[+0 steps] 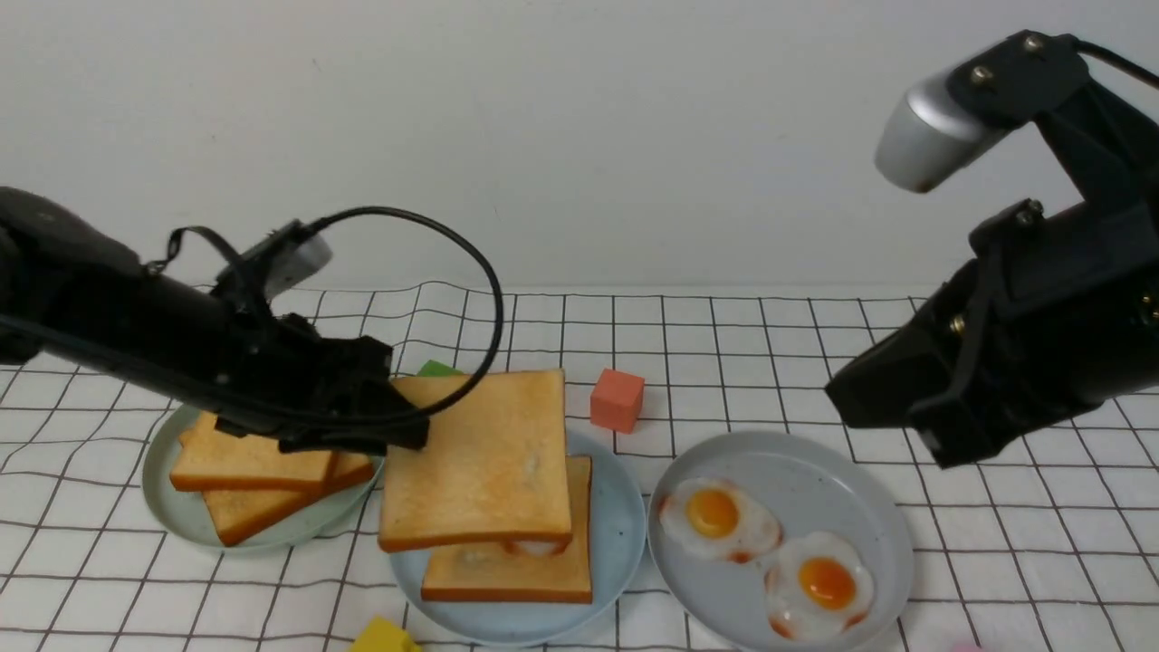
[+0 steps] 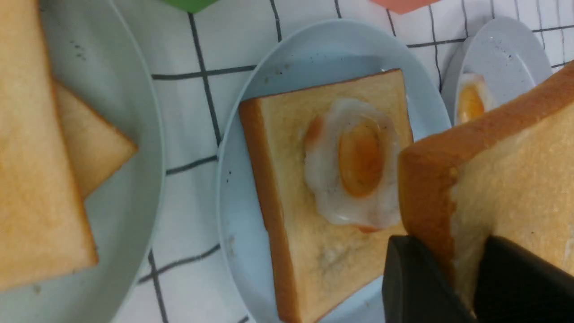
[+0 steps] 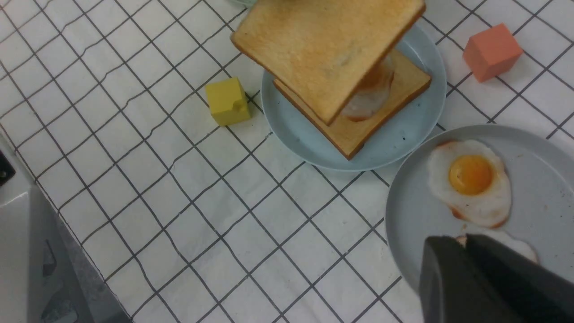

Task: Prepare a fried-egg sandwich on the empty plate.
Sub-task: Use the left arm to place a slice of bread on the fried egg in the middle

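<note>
The light-blue plate (image 1: 620,525) (image 2: 314,54) (image 3: 403,134) carries one toast slice (image 1: 507,570) (image 2: 287,215) with a fried egg (image 2: 354,166) (image 3: 370,96) lying on it. My left gripper (image 1: 407,426) (image 2: 453,255) is shut on the edge of a second toast slice (image 1: 480,462) (image 2: 506,179) (image 3: 327,49). That slice hangs just above the egg, shifted a little to the left and back, and hides most of it in the front view. My right gripper (image 1: 838,398) (image 3: 464,240) hovers above the grey plate, its fingers together and holding nothing.
The grey plate (image 1: 797,462) (image 3: 538,148) on the right holds two fried eggs (image 1: 715,516) (image 1: 824,584). On the left, a pale green plate (image 1: 181,530) carries two toast slices (image 1: 253,462). A red cube (image 1: 617,398), a yellow cube (image 1: 385,637) and a green block (image 1: 439,369) lie nearby.
</note>
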`<state>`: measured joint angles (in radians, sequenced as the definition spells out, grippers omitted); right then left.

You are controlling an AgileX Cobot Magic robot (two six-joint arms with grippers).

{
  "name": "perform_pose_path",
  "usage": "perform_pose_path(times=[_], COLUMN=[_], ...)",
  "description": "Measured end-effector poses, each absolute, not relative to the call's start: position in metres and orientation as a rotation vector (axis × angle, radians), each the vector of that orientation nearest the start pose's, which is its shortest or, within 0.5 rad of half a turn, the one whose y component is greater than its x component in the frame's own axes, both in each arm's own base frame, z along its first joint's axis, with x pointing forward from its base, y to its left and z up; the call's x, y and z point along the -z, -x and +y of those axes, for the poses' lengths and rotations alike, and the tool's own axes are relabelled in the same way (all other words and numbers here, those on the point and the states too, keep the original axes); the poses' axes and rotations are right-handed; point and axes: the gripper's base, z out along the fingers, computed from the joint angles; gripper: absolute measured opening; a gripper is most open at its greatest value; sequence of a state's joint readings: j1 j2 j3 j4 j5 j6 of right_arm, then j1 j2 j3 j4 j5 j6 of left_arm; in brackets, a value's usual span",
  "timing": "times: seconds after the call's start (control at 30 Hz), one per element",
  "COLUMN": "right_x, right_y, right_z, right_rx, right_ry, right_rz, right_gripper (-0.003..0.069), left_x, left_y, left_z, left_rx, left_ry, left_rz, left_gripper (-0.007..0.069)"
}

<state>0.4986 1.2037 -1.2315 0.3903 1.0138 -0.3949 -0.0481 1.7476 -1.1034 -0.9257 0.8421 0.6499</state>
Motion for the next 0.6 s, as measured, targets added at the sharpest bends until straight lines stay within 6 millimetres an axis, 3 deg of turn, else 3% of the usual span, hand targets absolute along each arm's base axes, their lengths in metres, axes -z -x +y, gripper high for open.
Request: perform_pose_path(times=[0.23,0.6], right_x=[-0.384,-0.383], right_y=[-0.192,-0.19], right_z=[0.139,0.139], right_rx=[-0.555,-0.56], right_ry=[0.971,0.987], right_rz=[2.275,2.295], right_gripper=[0.0092,0.0108], left_x=[-0.189,-0.161], left_y=[-0.364,-0.369], left_z=[-0.08,-0.079], left_rx=[0.915,0.895], left_ry=[-0.161,-0.195], left_rz=[2.673,2.737], left_gripper=[0.0191,0.0189])
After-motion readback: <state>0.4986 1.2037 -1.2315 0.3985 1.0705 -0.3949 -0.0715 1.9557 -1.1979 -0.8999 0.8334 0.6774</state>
